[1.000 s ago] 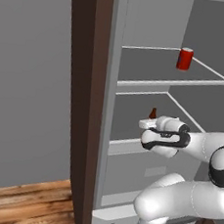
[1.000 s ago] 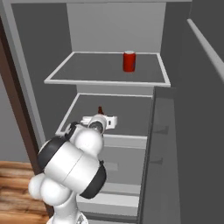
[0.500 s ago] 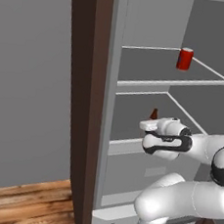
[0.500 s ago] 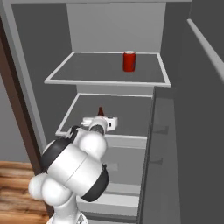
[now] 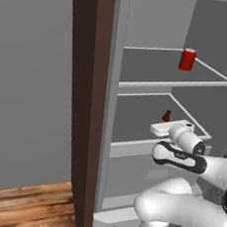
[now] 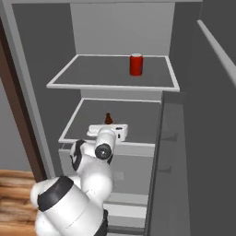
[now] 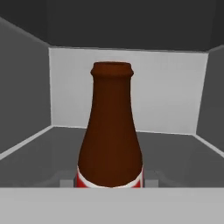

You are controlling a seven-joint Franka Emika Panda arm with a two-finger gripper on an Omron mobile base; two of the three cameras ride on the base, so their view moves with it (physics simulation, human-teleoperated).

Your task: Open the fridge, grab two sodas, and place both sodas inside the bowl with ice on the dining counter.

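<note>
We see a dark brown bottle (image 7: pixel 111 131), red label band unreadable, upright, our fingers (image 7: pixel 152 181) clamped around it.

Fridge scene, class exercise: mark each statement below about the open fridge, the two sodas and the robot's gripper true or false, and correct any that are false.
1. The red can stands on the upper shelf. True.
2. The brown bottle lies on its side. False: it stands upright on the lower shelf.
3. The gripper is shut on the brown bottle. True: the finger tips sit at either side of its lower body.
4. The fridge door is closed. False: it is open, with the shelves exposed.
5. The red can and the brown bottle share one shelf. False: the can is one shelf higher.
</note>
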